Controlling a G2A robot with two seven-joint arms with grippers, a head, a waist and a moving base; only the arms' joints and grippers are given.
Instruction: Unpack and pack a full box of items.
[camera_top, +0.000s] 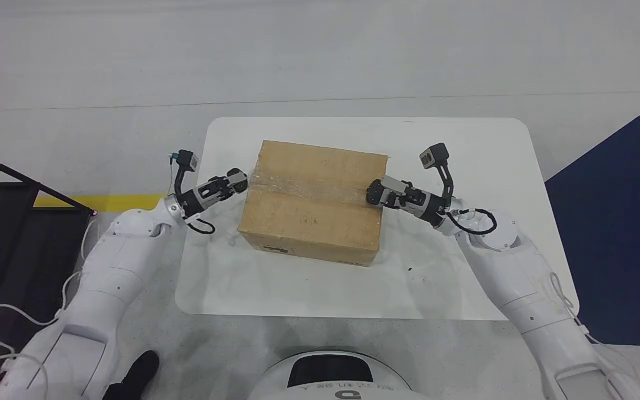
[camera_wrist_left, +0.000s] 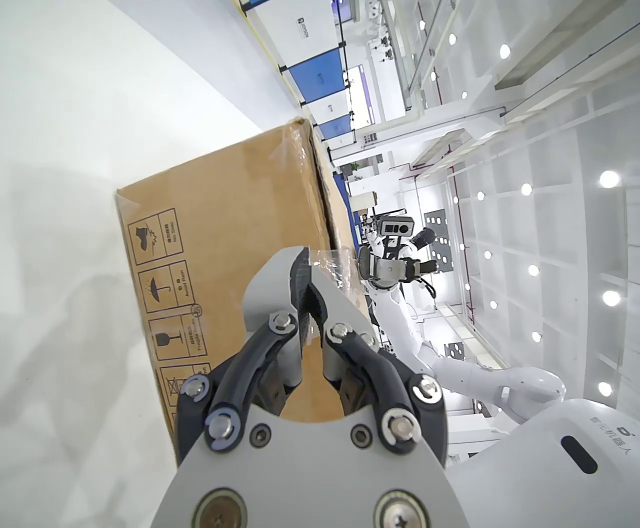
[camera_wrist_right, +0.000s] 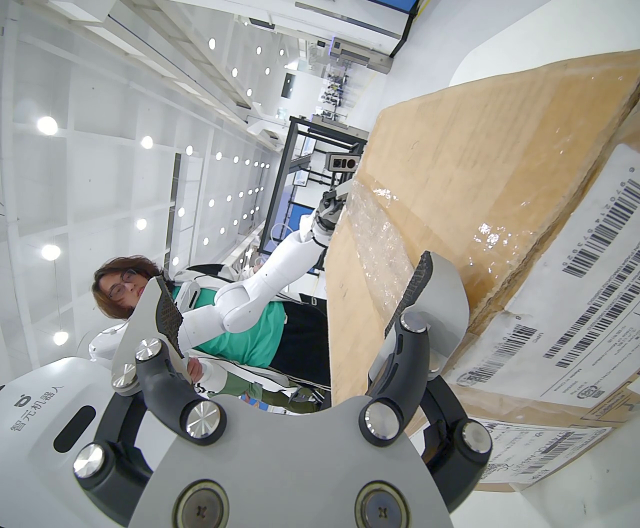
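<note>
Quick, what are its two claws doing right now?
Left gripper: closed at the brown cardboard box's clear tape.
Right gripper: open, holding nothing.

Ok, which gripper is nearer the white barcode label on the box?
Right. The right gripper sits at the box end that bears the barcode label; the left gripper is at the opposite end.

Inspector: State of the left side?
Officer: The left gripper (camera_top: 237, 183) was closed, fingers together, pointing right.
Inspector: And the right?
Officer: The right gripper (camera_top: 377, 190) was spread wide, pointing left, well apart from the other.
</note>
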